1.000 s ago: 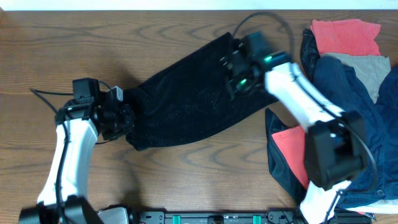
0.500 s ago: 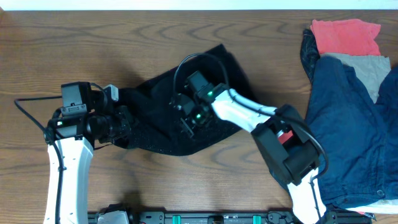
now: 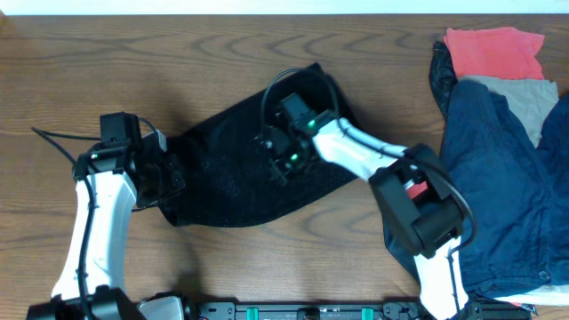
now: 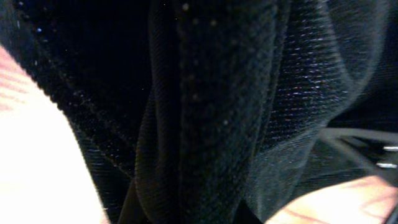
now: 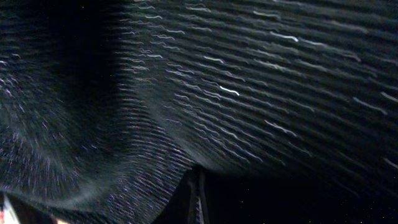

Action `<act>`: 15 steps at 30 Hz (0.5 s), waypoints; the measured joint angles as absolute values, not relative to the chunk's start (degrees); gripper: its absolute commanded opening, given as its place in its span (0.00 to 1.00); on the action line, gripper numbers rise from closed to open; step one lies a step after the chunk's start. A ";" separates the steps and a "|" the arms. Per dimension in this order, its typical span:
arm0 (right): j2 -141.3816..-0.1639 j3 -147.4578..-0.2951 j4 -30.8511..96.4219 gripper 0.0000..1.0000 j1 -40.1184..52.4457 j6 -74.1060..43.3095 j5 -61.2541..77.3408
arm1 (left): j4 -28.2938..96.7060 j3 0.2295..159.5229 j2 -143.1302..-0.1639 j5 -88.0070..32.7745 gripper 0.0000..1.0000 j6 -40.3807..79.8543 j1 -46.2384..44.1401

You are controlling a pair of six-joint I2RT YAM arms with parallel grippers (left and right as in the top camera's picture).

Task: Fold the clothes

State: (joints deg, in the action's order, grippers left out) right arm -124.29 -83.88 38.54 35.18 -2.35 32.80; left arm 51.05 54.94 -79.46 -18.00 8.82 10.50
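At the near left, the left gripper [image 3: 169, 180] meets the lower-left edge of the black clothes [image 3: 227, 187]. Bunched dark knit fills its wrist view, so I cannot tell whether it pinches the cloth. The clothes lie slantwise across the middle of the bench [image 3: 107, 53]. Farther back, the right gripper [image 3: 283, 153] is over their middle, and cloth hides its state too.

Wooden table [image 3: 89, 53] carries a black garment [image 3: 222, 173] (rumpled) and a mixed cloth pile [image 3: 489, 151].

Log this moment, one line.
task: folding | black garment: rumpled | left claw: at its left edge, grip hidden | right claw: over its middle, grip hidden
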 measured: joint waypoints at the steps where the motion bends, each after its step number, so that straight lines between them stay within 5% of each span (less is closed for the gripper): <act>1: -124.29 -84.20 39.66 0.07 34.33 -2.13 32.69 | 51.48 54.92 -79.96 -17.56 0.08 9.06 10.50; 5: -124.22 -86.30 43.46 0.12 31.29 -0.84 31.29 | 53.19 54.83 -80.90 -16.40 0.24 9.56 10.48; 9: -124.09 -88.75 45.08 0.12 28.67 -0.10 28.86 | 55.51 54.83 -80.90 -13.47 0.65 11.81 10.46; 10: -123.96 -89.01 45.41 0.11 27.97 0.10 28.32 | 55.92 54.81 -80.90 -12.82 0.88 12.60 10.46; 11: -123.79 -89.08 45.58 0.10 27.44 0.30 27.59 | 56.23 54.78 -80.90 -12.29 0.98 13.45 10.46; 15: -123.68 -89.08 46.00 0.11 25.93 0.47 24.56 | 58.28 54.78 -80.90 -11.38 0.98 16.93 10.46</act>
